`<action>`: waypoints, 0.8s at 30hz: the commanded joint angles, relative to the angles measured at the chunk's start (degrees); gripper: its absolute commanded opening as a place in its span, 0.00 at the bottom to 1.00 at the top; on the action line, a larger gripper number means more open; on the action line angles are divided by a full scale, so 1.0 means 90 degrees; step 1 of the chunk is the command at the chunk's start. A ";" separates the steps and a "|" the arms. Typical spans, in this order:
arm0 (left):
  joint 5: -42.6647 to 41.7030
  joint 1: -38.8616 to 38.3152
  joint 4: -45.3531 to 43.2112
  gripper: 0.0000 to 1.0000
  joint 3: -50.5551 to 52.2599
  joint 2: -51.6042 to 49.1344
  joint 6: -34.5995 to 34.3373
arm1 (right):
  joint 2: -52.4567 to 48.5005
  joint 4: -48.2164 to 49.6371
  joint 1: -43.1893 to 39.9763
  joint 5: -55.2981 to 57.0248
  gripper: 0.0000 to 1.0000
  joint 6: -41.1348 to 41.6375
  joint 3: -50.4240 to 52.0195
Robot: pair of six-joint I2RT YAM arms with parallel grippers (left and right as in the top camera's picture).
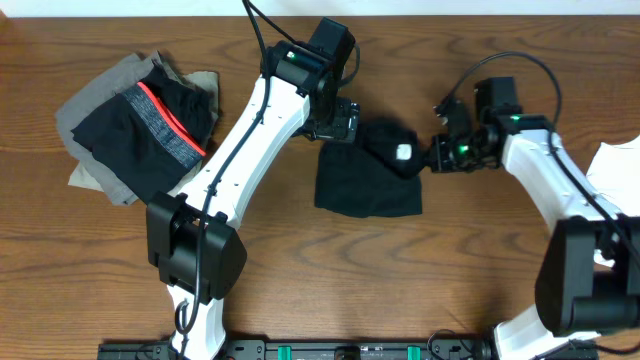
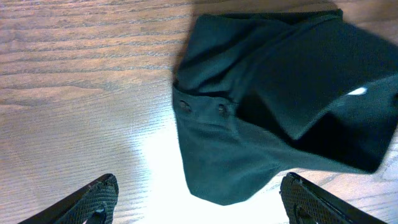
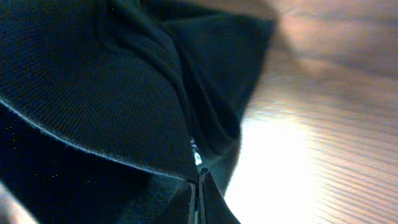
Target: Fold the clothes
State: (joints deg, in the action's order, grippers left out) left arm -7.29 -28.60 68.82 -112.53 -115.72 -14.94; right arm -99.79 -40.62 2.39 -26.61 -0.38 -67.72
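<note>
A black T-shirt (image 1: 370, 185) lies bunched and partly folded at the table's middle, its small white neck label (image 1: 403, 152) facing up. My left gripper (image 1: 338, 122) hovers at its back left corner, open and empty; in the left wrist view (image 2: 199, 202) the shirt's lower edge (image 2: 217, 168) lies just ahead of the spread fingers. My right gripper (image 1: 436, 156) is at the shirt's right edge, shut on a fold of the black cloth (image 3: 124, 93); in the right wrist view the closed jaws (image 3: 200, 196) pinch the fabric, and the shirt fills most of the frame.
A pile of garments (image 1: 140, 125) lies at the back left: grey and tan pieces under a black one with a red band. A white piece (image 1: 615, 165) shows at the right edge. Bare wooden table (image 1: 400, 290) lies in front.
</note>
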 commanded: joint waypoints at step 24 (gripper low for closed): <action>-0.0151 -0.0010 -0.0231 0.86 0.0610 -0.0015 0.0087 | -0.0464 0.0223 -0.0194 0.2089 0.28 0.0891 -0.0010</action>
State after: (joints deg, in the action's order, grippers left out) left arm -7.46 -28.60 66.72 -107.46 -115.72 -14.94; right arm -104.97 -38.74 0.95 -7.49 7.60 -67.70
